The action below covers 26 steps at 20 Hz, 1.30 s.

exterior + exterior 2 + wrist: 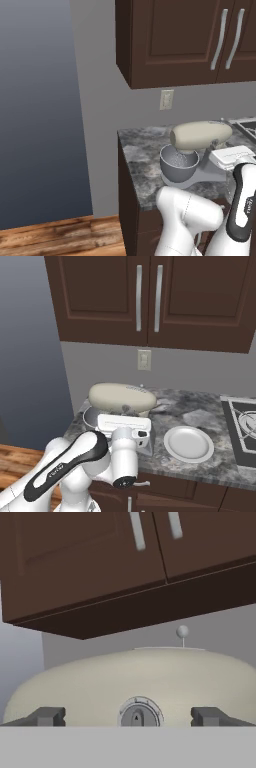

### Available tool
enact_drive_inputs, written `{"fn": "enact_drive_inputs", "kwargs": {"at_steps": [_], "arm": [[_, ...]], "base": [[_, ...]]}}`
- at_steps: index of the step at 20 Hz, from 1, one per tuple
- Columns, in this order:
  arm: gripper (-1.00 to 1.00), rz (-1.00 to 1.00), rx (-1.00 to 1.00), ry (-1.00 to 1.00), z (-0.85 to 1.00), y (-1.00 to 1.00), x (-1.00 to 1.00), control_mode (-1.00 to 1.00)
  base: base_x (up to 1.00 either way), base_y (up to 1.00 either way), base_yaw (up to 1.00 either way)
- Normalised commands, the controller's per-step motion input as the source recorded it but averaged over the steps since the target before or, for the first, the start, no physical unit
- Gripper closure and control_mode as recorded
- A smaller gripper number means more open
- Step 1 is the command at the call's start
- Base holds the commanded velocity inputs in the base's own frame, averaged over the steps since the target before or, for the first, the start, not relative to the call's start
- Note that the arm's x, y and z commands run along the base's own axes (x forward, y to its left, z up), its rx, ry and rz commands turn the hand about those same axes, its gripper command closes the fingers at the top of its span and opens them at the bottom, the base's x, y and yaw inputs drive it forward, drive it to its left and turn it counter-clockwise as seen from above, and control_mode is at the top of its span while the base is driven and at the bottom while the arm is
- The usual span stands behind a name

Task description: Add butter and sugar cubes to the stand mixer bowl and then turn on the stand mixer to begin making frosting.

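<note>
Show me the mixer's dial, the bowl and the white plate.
Dial (139, 715), hand view: centre of the round knob on the mixer's head.
Bowl (176, 171), left base view: grey outer wall under the whisk.
Plate (189, 443), right base view: bare middle of the dish.

I see a matt cream-beige stand mixer (135, 682) head just ahead of my pincer (129, 717), smooth grey metal stand mixer bowl (178, 165) beyond it, speckled polished stone worktop (220, 463) below, dark satin wood cabinets (150, 296) above, glossy white plate (189, 444) beside.
</note>
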Motion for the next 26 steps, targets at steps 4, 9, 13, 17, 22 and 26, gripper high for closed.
{"fn": "enact_drive_inputs", "kwargs": {"at_steps": [4, 9, 13, 17, 22, 26], "arm": [[-1.00, -0.06, 0.01, 0.00, -0.13, 0.09, 0.25, -1.00], [-1.00, -0.07, 0.00, 0.00, -0.04, 0.27, 0.25, -1.00], [-1.00, -0.07, 0.00, 0.00, -0.13, 0.30, 0.24, -1.00], [-1.00, -0.06, 0.00, 0.00, -0.28, 0.25, 0.22, -1.00], [-1.00, -0.06, 0.00, 0.00, -0.29, 0.23, 0.22, -1.00], [-1.00, -0.06, 0.00, 0.01, -0.23, 0.31, 0.28, -1.00]], "base": [[0.00, 0.00, 0.00], [0.00, 0.00, 0.00], [0.00, 0.00, 0.00], [0.00, 0.00, 0.00], [0.00, 0.00, 0.00], [0.00, 0.00, 0.00]]}}
